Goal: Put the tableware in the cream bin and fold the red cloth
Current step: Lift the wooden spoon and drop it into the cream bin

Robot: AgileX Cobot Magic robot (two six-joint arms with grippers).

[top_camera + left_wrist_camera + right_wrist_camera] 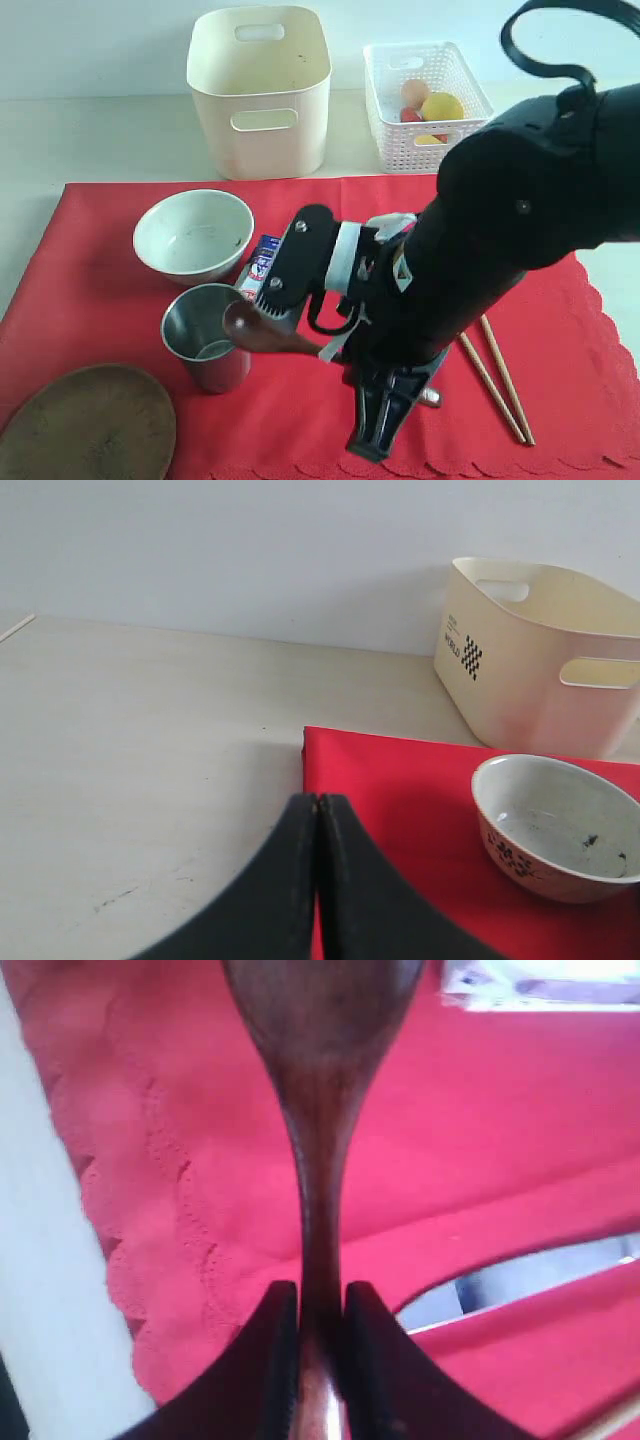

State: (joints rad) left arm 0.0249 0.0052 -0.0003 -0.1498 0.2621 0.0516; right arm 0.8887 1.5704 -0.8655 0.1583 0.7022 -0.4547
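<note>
Cream bin (262, 140) beside lattice basket (385, 115) with lemon (443, 106); right tool (318, 1295) tight on spoon (318, 1110), left tool (317, 810) closed.

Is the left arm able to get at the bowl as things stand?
Probably yes: the left gripper is shut on nothing, and only bare red cloth lies between it and the bowl. It must open first.
</note>
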